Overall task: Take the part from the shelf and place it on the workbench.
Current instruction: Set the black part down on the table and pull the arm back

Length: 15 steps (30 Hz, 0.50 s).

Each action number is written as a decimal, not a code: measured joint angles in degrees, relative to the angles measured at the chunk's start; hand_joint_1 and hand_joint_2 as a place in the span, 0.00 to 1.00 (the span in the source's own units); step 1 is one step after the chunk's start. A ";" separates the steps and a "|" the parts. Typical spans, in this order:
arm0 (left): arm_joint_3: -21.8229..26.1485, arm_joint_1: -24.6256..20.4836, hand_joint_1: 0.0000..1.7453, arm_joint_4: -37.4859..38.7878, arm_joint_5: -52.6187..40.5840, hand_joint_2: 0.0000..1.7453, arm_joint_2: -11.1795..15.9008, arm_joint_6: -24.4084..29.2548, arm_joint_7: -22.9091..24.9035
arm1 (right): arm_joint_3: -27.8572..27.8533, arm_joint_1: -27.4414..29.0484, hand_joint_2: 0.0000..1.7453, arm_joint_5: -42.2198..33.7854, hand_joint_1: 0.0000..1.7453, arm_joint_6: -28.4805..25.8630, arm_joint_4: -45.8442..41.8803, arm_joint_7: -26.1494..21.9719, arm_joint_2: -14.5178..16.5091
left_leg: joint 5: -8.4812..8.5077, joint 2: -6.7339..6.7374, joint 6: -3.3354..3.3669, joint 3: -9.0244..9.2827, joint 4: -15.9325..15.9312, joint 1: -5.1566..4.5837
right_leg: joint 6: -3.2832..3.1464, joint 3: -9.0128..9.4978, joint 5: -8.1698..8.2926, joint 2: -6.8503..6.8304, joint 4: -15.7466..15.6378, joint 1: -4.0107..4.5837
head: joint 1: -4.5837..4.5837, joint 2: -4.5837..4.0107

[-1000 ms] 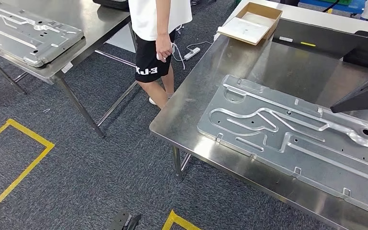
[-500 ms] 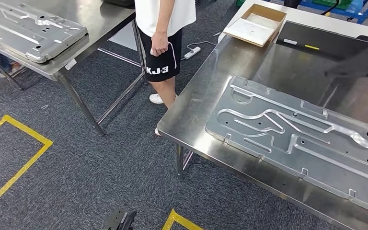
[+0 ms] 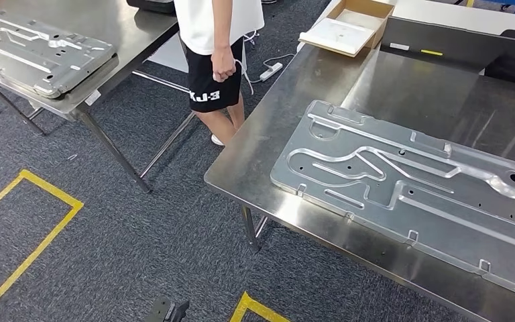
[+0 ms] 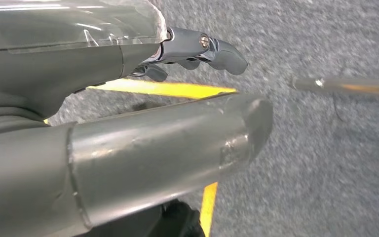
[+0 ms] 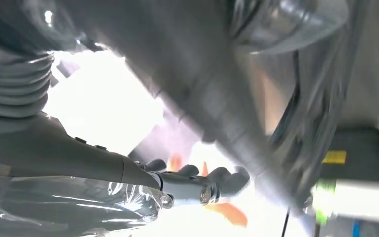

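Head view: the stamped metal part [image 3: 409,188] on the near worktop [image 3: 255,168] runs off the right edge, so its far end is not seen; the second stamped panel [image 3: 37,47] on the far worktop [image 3: 127,40] is cut by the left edge, and the person [image 3: 218,47] is cut off above the waist by the top edge. Left wrist view: the left robot hand [image 4: 128,138] is partly hidden by its own thick thumb [image 4: 168,148], and the floor [image 4: 325,163] and a metal bar [image 4: 345,85] beyond are blurred. Right wrist view: motion blur and glare wash out everything around the right robot hand [image 5: 197,185]; whether its fingers are spread or curled cannot be told.
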 joint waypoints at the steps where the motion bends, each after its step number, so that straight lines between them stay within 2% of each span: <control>1: 0.03 -0.01 0.00 0.01 0.00 0.00 -0.14 0.03 0.03 | 0.28 -0.14 0.00 -0.17 0.00 -2.84 0.20 0.31 0.54 | 0.72 0.02 0.72 -0.29 0.18 -0.15 | -0.13 0.05 -0.01 0.14 -0.04 0.33 | -0.07 0.00; 2: 0.07 -0.01 0.00 0.01 0.00 0.00 -0.28 0.07 0.07 | 0.41 -0.08 0.00 -0.58 0.00 -5.80 0.37 0.89 0.93 | 2.43 -0.06 1.77 0.52 -1.93 -0.52 | -0.32 0.14 0.00 0.30 -0.12 0.75 | -0.10 -0.01; 3: 0.09 0.00 0.00 0.00 0.00 0.00 -0.37 0.11 0.09 | 0.41 0.06 0.00 -0.92 0.00 -8.18 0.54 1.41 1.15 | 4.67 -0.28 3.25 2.13 -5.77 -1.20 | -0.55 0.25 0.03 0.52 -0.27 1.20 | -0.11 -0.01; 4: 0.14 -0.02 0.00 -0.01 0.00 0.00 -0.32 0.16 0.10 | 0.41 0.22 0.00 -1.08 0.00 -9.49 0.75 1.66 1.14 | 6.24 -0.43 5.00 4.04 -9.64 -1.76 | -0.74 0.39 0.08 0.68 -0.51 1.60 | -0.09 -0.01; 5: 0.17 -0.02 0.00 -0.01 0.01 0.00 -0.31 0.20 0.09 | 0.41 0.48 0.00 -1.17 0.00 -10.19 0.98 1.77 1.04 | 7.33 -0.59 6.41 5.62 -12.88 -2.23 | -0.84 0.59 0.15 0.75 -0.77 1.85 | -0.07 -0.01; 6: 0.21 -0.02 0.00 -0.01 0.01 0.00 -0.29 0.23 0.10 | 0.41 0.78 0.00 -1.19 0.00 -10.47 1.19 1.82 0.93 | 7.65 -0.71 7.49 6.70 -14.83 -2.49 | -0.81 0.78 0.23 0.73 -1.03 1.92 | -0.03 -0.01; 7: 0.23 -0.02 0.00 0.00 0.01 0.00 -0.31 0.26 0.10 | 0.41 1.08 0.00 -1.21 0.00 -10.58 1.36 1.85 0.82 | 7.45 -0.71 8.01 7.27 -15.51 -2.47 | -0.71 0.96 0.28 0.66 -1.28 1.87 | -0.01 -0.01; 9: 0.24 -0.04 0.00 0.01 0.01 0.00 -0.51 0.26 0.10 | 0.41 1.21 0.00 -1.20 0.00 -10.46 1.37 1.83 0.94 | 7.82 -0.63 7.96 8.24 -17.19 -2.28 | -0.50 1.35 0.26 0.48 -1.72 1.77 | -0.01 -0.01; 11: 0.29 -0.17 0.00 0.01 0.04 0.00 -0.61 0.19 0.05 | 0.46 0.24 0.00 -0.29 0.00 -7.99 1.30 1.12 1.20 | 8.64 -0.41 7.35 9.70 -19.78 -1.89 | -0.35 1.01 -1.09 0.28 -0.44 1.87 | -0.01 -0.01; 12: 0.32 -0.27 0.00 0.01 0.06 0.00 -0.66 0.12 0.01 | 0.56 -0.43 0.00 0.48 0.00 -5.79 1.35 0.51 1.30 | 9.00 -0.32 6.94 10.28 -20.82 -1.64 | -0.24 0.10 -2.57 0.18 1.75 1.86 | 0.00 -0.01; 14: 0.37 -0.50 0.00 0.01 0.03 0.00 -0.77 -0.02 -0.03 | 0.77 -1.44 0.00 2.18 0.00 -1.64 1.56 -0.42 1.38 | 9.15 -0.32 6.46 10.63 -21.32 -1.26 | 0.36 -2.97 -5.71 0.14 8.07 1.61 | 0.01 0.00; 15: 0.38 -0.52 0.00 0.01 -0.01 0.00 -0.83 -0.04 -0.03 | 0.85 -1.57 0.00 2.96 0.00 -0.24 1.69 -0.90 1.38 | 9.06 -0.31 6.14 10.66 -21.24 -0.98 | 0.84 -4.33 -6.35 0.12 10.59 1.33 | 0.00 0.00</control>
